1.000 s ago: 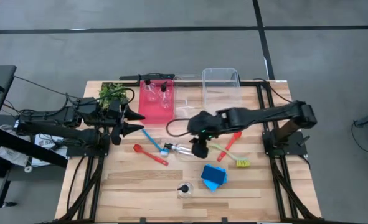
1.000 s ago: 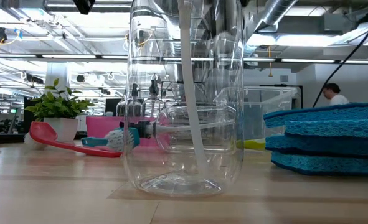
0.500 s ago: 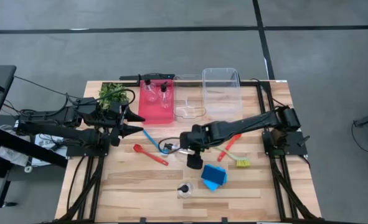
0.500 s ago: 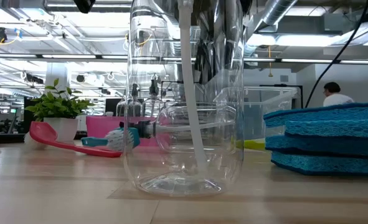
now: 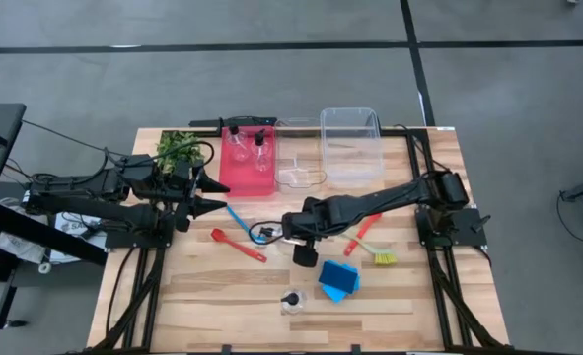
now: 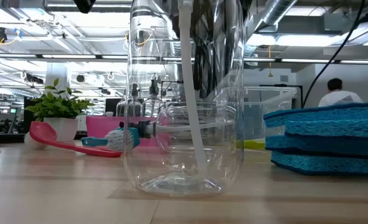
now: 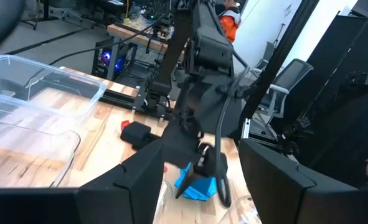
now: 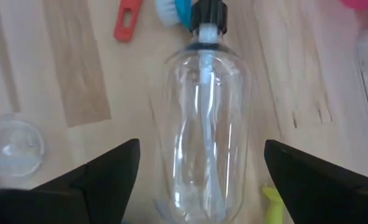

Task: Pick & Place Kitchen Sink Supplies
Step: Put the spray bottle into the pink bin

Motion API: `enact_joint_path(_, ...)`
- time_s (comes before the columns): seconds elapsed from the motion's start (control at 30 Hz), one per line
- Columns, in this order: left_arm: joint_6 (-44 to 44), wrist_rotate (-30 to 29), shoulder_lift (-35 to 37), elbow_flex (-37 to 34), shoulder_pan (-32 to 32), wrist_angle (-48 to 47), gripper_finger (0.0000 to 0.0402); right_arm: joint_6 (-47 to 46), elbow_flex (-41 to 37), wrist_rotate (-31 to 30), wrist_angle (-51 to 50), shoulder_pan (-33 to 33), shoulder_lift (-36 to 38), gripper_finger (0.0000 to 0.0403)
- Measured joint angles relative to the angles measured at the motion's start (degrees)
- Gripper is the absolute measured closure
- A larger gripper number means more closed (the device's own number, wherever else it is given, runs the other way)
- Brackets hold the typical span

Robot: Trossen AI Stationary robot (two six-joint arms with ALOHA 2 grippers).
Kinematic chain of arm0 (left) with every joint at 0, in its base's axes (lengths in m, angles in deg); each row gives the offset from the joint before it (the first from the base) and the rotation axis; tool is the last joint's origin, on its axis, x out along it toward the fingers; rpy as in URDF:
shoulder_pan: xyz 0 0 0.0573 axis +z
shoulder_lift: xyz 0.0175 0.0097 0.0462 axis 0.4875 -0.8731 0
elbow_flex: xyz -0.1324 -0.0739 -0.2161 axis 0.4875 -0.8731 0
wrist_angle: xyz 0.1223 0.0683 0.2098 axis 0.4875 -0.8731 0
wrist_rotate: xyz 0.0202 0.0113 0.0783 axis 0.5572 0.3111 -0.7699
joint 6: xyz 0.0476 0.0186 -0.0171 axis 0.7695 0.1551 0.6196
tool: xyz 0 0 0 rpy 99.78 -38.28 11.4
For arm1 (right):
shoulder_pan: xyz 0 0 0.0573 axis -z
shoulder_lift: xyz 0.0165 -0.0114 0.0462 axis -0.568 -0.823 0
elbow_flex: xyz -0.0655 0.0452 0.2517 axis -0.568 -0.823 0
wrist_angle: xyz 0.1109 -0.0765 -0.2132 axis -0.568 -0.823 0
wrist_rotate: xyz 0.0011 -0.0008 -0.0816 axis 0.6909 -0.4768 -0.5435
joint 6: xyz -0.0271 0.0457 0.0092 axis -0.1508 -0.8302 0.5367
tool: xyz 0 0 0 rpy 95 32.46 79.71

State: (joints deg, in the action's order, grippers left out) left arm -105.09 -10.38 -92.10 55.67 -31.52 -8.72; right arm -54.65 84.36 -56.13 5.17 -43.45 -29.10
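A clear bottle with a black cap [image 8: 205, 124] lies on its side on the table [image 5: 276, 234], its cap toward the blue brush [image 5: 240, 221]. My right gripper [image 8: 208, 180] is open just above it, slanting down, one finger on each side of the bottle's body and neither touching it [image 5: 291, 237]. Another clear bottle [image 5: 292, 299] stands upright near the front edge. Two bottles [image 5: 249, 148] stand in the red bin [image 5: 247, 176]. Blue sponges [image 5: 338, 280] are stacked beside the right arm. My left gripper [image 7: 199, 180] hovers open at the table's left [image 5: 212, 193].
A red spoon [image 5: 238, 245], a red-handled brush [image 5: 366, 229] and a yellow-green brush [image 5: 372, 252] lie mid-table. Two clear bins [image 5: 350, 148] stand at the far edge, a leafy plant [image 5: 178, 148] at the far left. A person [image 6: 338, 93] is in the room behind.
My right gripper has gone down and a little toward the table's left and near edge, and now sits low over the lying bottle. Bottle, brushes and sponges have stayed in place.
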Motion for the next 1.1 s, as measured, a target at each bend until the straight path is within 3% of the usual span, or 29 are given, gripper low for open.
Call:
enact_joint_path(0.47,0.0,0.0,0.0,0.0,0.0,-0.2,0.0192,0.1,0.0,0.0,1.7,0.4,-4.3,0.0064)
enact_joint_path(1.1,0.0,0.0,0.0,0.0,0.0,-0.2,0.0192,3.7,0.1,4.7,3.1,2.4,-8.3,0.0064)
